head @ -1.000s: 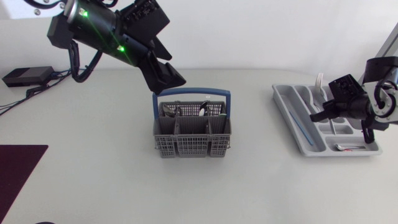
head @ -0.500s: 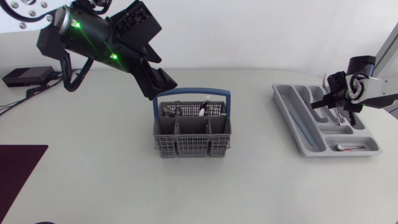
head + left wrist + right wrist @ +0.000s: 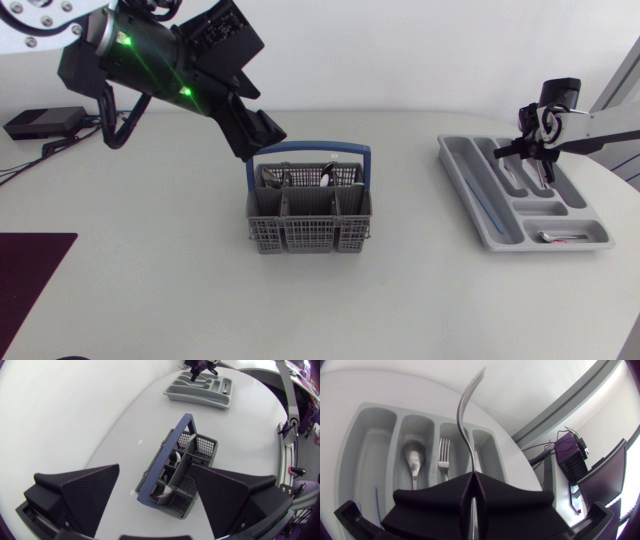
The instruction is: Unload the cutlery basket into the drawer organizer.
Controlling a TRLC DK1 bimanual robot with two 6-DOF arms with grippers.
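1. The grey cutlery basket [image 3: 310, 232] with its blue handle [image 3: 309, 150] is standing at the middle of the tabletop [image 3: 150, 290]. Silver cutlery [image 3: 325, 178] is sitting in its rear compartments.
2. The left claw [image 3: 262, 128] is hanging above the basket's far left corner. Its 2 fingers are standing wide apart and gripping nothing. In the left wrist view, the basket [image 3: 202, 445] is lying ahead of the claw [image 3: 155, 467], framed by its fingers.
3. The grey drawer organizer [image 3: 462, 190] is lying near the tabletop's right edge.
4. The right claw [image 3: 535, 155] is hovering over the organizer's far end. It is clamped on a curved silver piece of cutlery [image 3: 465, 415], whose free end is sticking out ahead of the claw [image 3: 472, 477].
5. Under that claw, a spoon [image 3: 413, 455] and a fork [image 3: 443, 455] are lying in 2 neighbouring compartments. A thin blue stick [image 3: 482, 205] is lying in the long compartment.
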